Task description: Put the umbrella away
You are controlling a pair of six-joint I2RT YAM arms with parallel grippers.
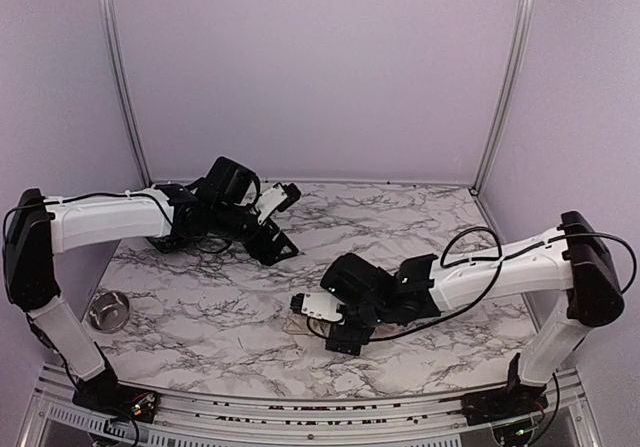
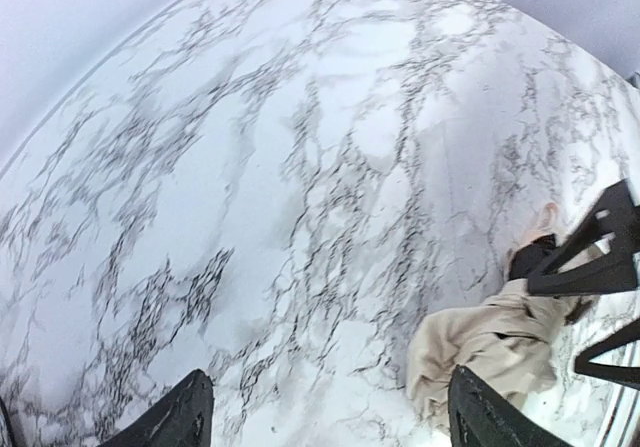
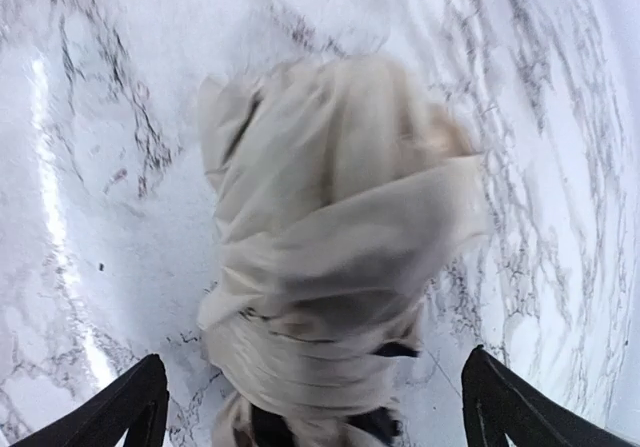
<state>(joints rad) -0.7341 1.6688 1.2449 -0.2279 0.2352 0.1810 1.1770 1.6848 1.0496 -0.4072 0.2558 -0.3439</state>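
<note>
The umbrella is matt crumpled cloth; the marble-look table is glossy.

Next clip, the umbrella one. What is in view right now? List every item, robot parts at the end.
umbrella: one, cream-beige, bunched up on the table below the right gripper
bowl: one, steel, near the table's left edge
table: one, white marble with grey veins, under everything
walls: three, lilac, at the back and both sides
posts: two, silver, at the back corners
left arm: one, white and black, reaching over the table's back left
right arm: one, white and black, reaching toward the middle
left gripper: one, black, open over bare marble
right gripper: one, black, open, its fingers either side of the umbrella, apart from it
</note>
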